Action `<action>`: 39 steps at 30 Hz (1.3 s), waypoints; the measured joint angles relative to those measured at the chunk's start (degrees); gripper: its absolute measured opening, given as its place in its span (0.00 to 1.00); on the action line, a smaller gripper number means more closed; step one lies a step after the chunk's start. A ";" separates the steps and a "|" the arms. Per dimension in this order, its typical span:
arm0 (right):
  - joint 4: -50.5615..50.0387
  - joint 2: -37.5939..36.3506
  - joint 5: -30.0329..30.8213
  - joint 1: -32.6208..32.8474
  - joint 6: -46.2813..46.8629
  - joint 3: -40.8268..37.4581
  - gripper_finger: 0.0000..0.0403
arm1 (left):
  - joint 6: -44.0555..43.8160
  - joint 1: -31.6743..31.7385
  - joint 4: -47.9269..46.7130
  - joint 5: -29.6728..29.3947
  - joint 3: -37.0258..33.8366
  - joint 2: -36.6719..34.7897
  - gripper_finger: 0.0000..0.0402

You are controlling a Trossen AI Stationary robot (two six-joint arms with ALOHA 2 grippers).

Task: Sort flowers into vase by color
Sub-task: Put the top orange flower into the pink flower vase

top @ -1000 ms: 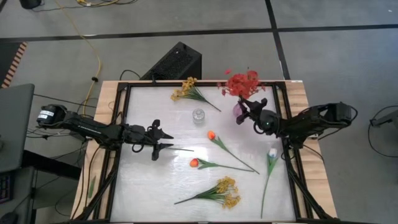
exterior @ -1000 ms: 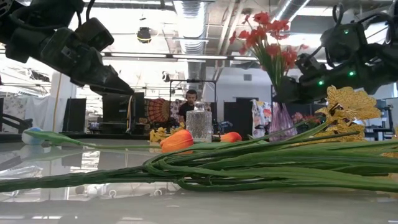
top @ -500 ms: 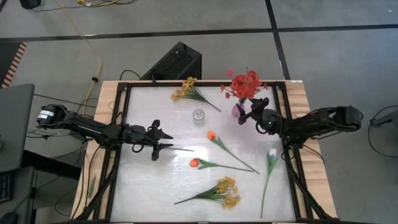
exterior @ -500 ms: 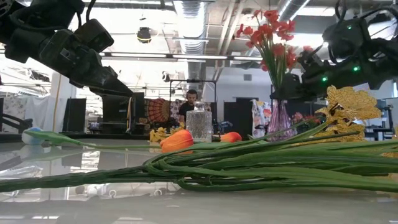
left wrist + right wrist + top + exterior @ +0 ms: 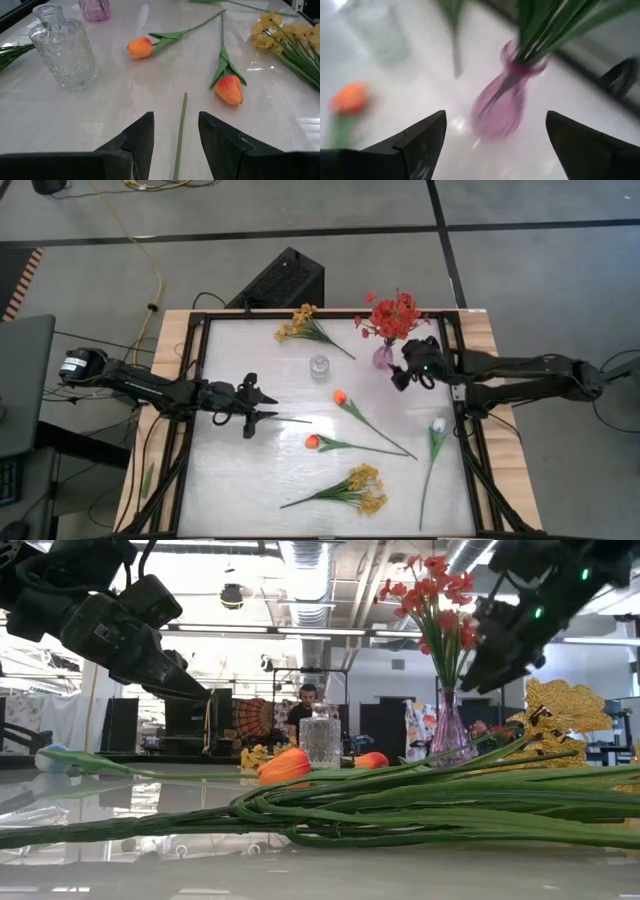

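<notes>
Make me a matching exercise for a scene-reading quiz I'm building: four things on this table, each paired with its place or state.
Things:
1. red flowers
2. clear glass vase
3. white tulip
4. right end effector

Places or states:
A. lying flat near the table's right edge
B. open, beside the purple vase
C. standing in the purple vase
D. upright and empty, mid-table

Pairs: 1-C, 2-D, 3-A, 4-B

Glass, gloss and matt black

The surface is pale, smooth and glossy — it mirrors light. The clear vase looks like cut, faceted glass; the purple vase is see-through tinted glass. The fingers are matt black plastic — the orange tulips have a waxy sheen.
</notes>
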 joint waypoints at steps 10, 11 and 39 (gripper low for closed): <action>-9.55 11.89 -21.18 13.84 17.98 11.43 0.91 | -0.27 0.00 0.04 0.00 0.00 0.00 0.36; -9.34 14.11 -21.21 16.01 19.67 12.09 0.91 | -0.28 0.00 0.04 0.00 0.00 0.00 0.36; -9.85 49.42 -22.78 24.15 29.91 21.70 0.09 | 0.63 0.00 0.97 0.15 0.00 0.00 0.36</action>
